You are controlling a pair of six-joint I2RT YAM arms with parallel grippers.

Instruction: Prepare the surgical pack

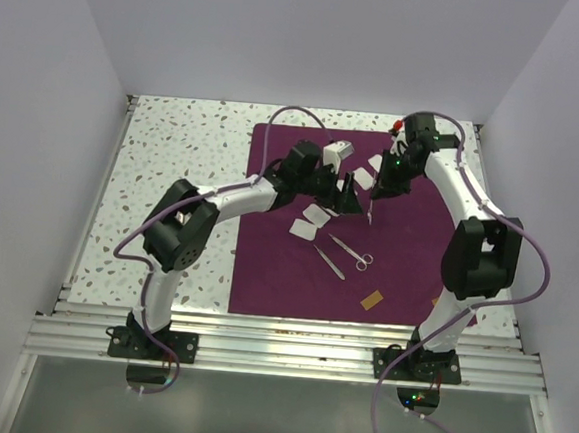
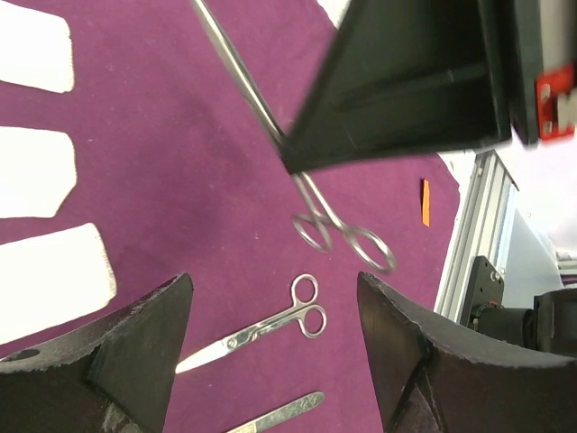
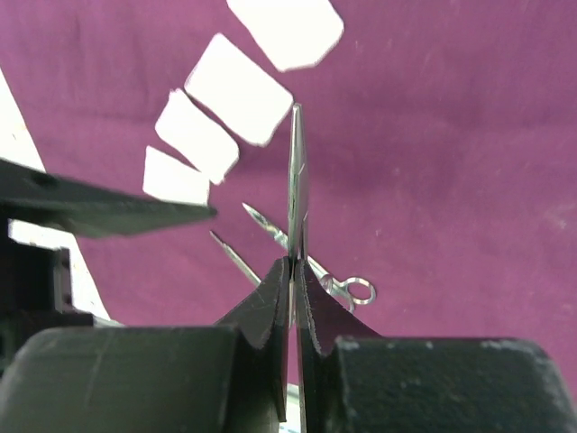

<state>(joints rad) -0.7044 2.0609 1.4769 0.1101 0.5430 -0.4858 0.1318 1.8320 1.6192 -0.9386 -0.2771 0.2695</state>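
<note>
Seen from above, a dark purple cloth lay flat over the right half of a speckled desk, reaching almost to its near edge. Both arms met above the far middle of the cloth. The right gripper was clamped shut on the ring-handled forceps, holding them lifted clear of the cloth. In the left wrist view their long axis ran roughly from the far edge to the near edge, with the two finger rings towards the near edge and the thin shaft towards the far edge. In the right wrist view they showed only as a narrow steel sliver, edge-on. The left gripper hung just to the left of them with its fingers spread wide and nothing between them. Below, nearer the near edge, the scissors lay flat on the cloth on a diagonal, rings towards the near right corner and tips towards the far left corner. A plain forceps lay just to the left of the scissors, nearly parallel to them and not touching. White gauze squares lay on the cloth between the left gripper and these tools, close together, some of them touching. A small orange tab sat on the cloth close to the near edge.
</note>
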